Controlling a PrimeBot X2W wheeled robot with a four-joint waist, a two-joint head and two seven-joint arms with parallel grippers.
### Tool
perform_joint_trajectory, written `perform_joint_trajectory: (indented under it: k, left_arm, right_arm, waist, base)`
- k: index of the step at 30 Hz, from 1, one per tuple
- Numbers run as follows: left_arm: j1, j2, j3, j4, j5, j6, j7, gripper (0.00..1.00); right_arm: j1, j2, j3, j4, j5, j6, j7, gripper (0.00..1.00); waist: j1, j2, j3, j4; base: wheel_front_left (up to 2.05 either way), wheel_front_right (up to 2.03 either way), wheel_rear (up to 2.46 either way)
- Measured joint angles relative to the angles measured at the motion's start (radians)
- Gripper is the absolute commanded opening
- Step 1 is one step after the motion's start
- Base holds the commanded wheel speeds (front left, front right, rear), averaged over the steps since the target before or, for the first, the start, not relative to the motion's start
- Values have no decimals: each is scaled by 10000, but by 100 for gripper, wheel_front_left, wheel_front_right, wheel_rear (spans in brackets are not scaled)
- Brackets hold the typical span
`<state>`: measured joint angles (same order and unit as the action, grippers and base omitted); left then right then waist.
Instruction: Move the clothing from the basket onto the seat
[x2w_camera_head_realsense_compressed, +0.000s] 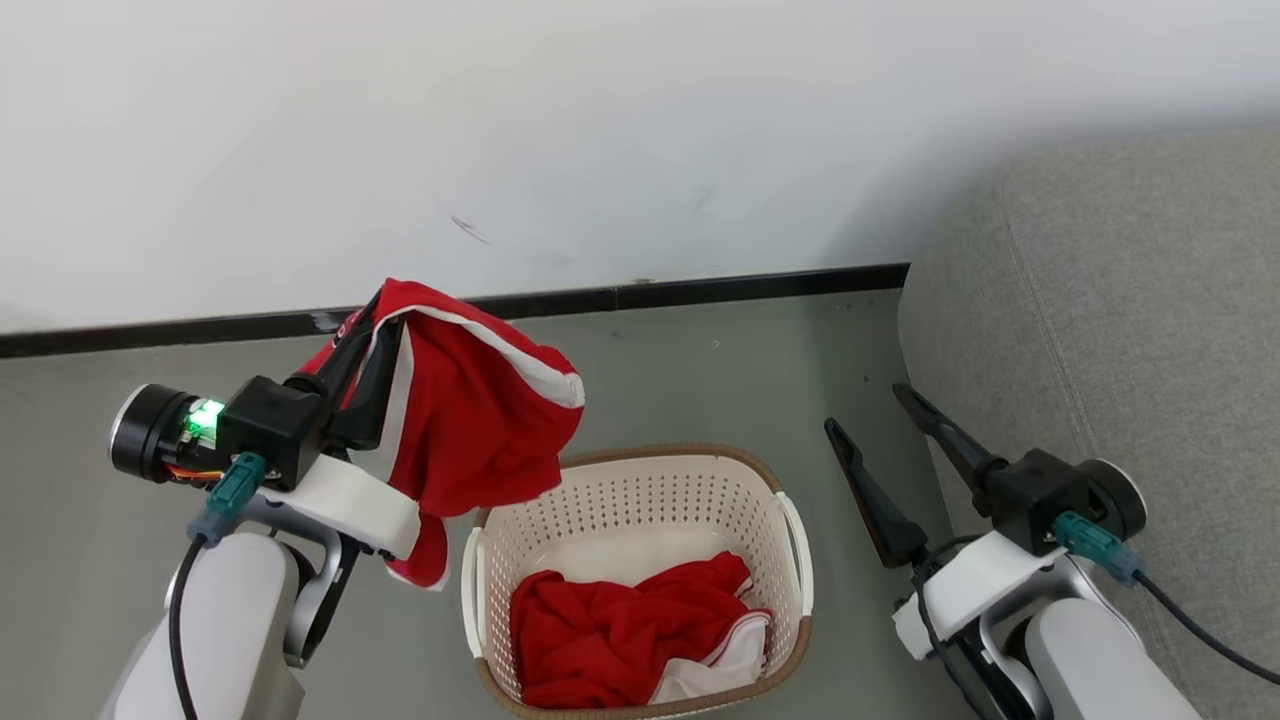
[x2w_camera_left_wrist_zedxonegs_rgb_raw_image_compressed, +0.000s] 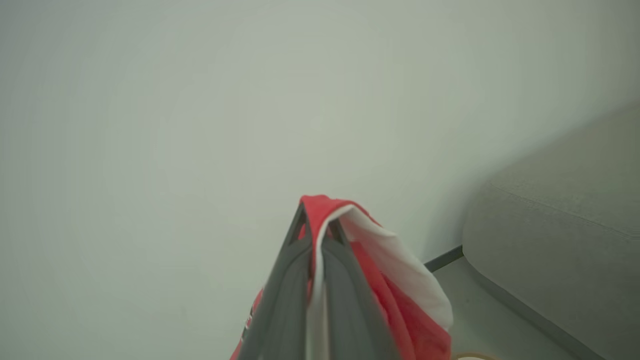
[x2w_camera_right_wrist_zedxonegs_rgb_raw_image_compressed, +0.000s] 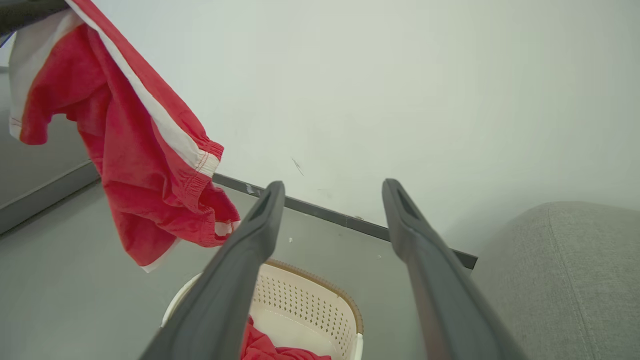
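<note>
We hold one red garment (x2w_camera_head_realsense_compressed: 480, 420) pinched in our left fingers (x2w_camera_left_wrist_zedxonegs_rgb_raw_image_compressed: 286, 295), up left of the basket (x2w_camera_head_realsense_compressed: 660, 455) where a second garment (x2w_camera_head_realsense_compressed: 610, 630) lies, right fingers (x2w_camera_right_wrist_zedxonegs_rgb_raw_image_compressed: 235, 285) wide and empty; next, we judge, it swings right over the basket.

Plain off-white wall (x2w_camera_head_realsense_compressed: 640, 120) out past the right claw (x2w_camera_head_realsense_compressed: 864, 407), with a small dark scuff (x2w_camera_head_realsense_compressed: 470, 230) off to the claw's left. A black skirting strip (x2w_camera_head_realsense_compressed: 700, 291) runs along the wall's bottom edge, beyond the claw tips. The floor (x2w_camera_head_realsense_compressed: 680, 380) under it is smooth grey. A light grey fabric sofa (x2w_camera_head_realsense_compressed: 1130, 300) with a rounded corner sits just right of the claw. Lighting's soft and even.
</note>
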<state>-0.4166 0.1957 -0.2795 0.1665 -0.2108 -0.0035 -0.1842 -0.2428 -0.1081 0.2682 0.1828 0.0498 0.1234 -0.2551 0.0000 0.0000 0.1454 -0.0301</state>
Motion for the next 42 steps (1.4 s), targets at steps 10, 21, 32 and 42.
perform_joint_trajectory:
  k: [10, 21, 32, 42]
  left_arm:
    - [414, 6, -581, -374, -165, -430, 825, 0]
    - [390, -290, -1484, -1275, -341, -800, 1580, 0]
    - [335, -527, -2136, -2015, -470, -965, 2309, 0]
    - [111, -767, -2566, -2596, -616, -1022, 2872, 0]
  right_arm:
    - [737, -186, 416, 213, 29, 0, 0, 100]
    - [928, -890, 2113, 550, 192, 0, 0, 100]
    - [686, -1122, 3212, 930, 662, 0, 0, 100]
    - [-29, -815, 4882, 1559, 1237, 2, 0, 100]
  waist:
    - [0, 0, -944, 255]
    - [0, 0, -1685, 474]
    - [0, 0, -2080, 677]
    - [0, 1, -2111, 949]
  base:
    - [0, 0, 0]
    - [0, 0, 0]
    - [0, 0, 0]
    - [0, 0, 0]
